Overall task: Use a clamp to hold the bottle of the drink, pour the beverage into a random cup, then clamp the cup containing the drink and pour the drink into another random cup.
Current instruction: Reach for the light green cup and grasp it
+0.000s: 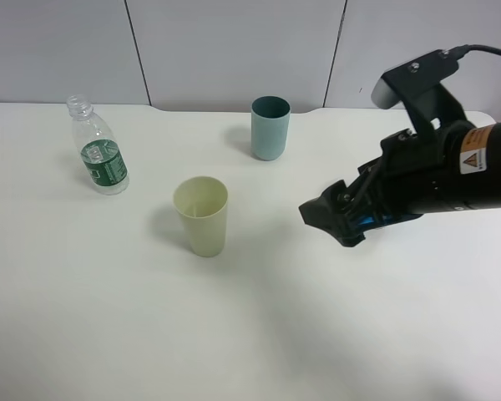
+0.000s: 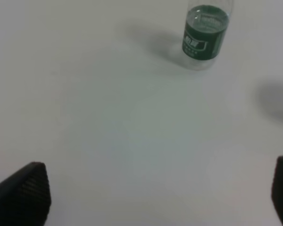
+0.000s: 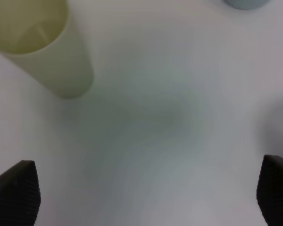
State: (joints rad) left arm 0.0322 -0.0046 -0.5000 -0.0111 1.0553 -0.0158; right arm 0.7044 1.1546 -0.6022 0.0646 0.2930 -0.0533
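The bottle of the drink stands upright and uncapped at the table's left, and its green label band shows in the left wrist view. The pale yellow-green cup stands mid-table, with the teal cup behind it to the right. My right gripper hovers open to the right of the yellow-green cup, which lies ahead of its fingers in the right wrist view. Only a sliver of the teal cup shows there. My left gripper is open over bare table, well short of the bottle. Whether the cups hold liquid cannot be told.
The white table runs wide around the three items. A grey panelled wall stands behind its back edge. The right arm's black body reaches in from the right side. The left arm is outside the exterior high view.
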